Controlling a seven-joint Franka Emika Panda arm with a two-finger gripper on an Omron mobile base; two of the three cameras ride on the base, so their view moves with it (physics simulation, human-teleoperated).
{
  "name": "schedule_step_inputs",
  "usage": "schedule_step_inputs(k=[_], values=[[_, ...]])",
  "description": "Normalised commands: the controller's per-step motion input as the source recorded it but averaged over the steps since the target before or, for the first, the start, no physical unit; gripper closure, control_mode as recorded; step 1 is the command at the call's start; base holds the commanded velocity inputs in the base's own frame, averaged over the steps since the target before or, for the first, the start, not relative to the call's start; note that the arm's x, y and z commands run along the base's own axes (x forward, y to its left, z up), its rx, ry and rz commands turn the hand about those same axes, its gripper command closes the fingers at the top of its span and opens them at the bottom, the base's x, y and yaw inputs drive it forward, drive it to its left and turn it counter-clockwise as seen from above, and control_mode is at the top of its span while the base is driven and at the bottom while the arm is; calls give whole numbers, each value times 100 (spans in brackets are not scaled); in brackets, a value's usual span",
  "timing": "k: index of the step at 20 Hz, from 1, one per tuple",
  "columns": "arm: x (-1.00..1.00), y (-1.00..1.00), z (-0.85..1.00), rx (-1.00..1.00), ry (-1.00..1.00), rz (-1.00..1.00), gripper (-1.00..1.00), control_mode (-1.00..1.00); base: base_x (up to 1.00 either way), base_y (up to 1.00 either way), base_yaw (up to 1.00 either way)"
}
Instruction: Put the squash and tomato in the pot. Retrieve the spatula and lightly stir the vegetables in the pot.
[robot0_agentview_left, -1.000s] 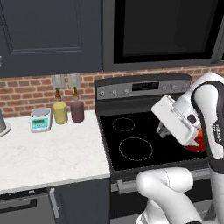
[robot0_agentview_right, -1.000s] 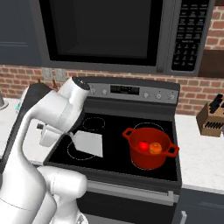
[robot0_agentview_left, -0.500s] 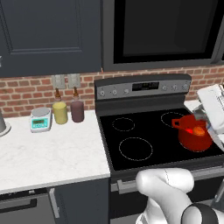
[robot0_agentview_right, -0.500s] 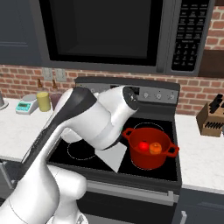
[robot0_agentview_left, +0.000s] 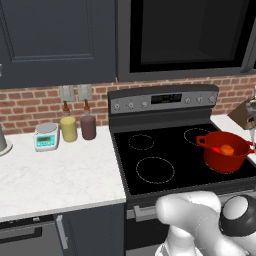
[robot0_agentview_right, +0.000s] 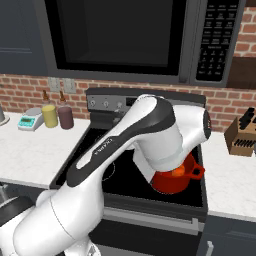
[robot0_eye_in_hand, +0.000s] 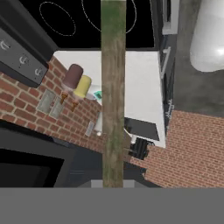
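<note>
Red pot (robot0_agentview_left: 224, 155) sits on the black stovetop (robot0_agentview_left: 165, 157), over the front right burner, at about 3 o'clock in the left base view. Squash (robot0_agentview_left: 227, 149) lies inside it, orange, with the tomato (robot0_agentview_left: 216, 149) just beside it at 9 o'clock, a red sliver against the pot wall. In the right base view the pot (robot0_agentview_right: 172, 180) sits at 5 o'clock, mostly behind the white arm (robot0_agentview_right: 150, 135); an orange patch of squash (robot0_agentview_right: 177, 172) shows above the rim.

Hand view: a long brownish-green handle, the spatula (robot0_eye_in_hand: 113, 92), runs straight from 12 to 6 o'clock through the middle of the picture, down to the bottom where the fingers would be. Pincer is clenched; it appears to be gripping this handle, though the fingertips themselves are not visible. Blade not visible.

Counter (robot0_agentview_left: 55, 175) at 8 o'clock of the stove carries a small scale (robot0_agentview_left: 46, 136), a yellow jar (robot0_agentview_left: 68, 128) and a dark maroon jar (robot0_agentview_left: 88, 125), standing close in a row against the brick wall.
</note>
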Motion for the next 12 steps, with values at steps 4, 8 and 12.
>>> schedule_step_inputs(k=[4, 8, 12], values=[[95, -47, 7, 29, -1, 0, 100, -100, 0, 0, 0], [88, -42, -5, 25, 0, 0, 100, -100, 0, 0, 0], [63, -57, -1, 17, -2, 0, 100, -100, 0, 0, 0]])
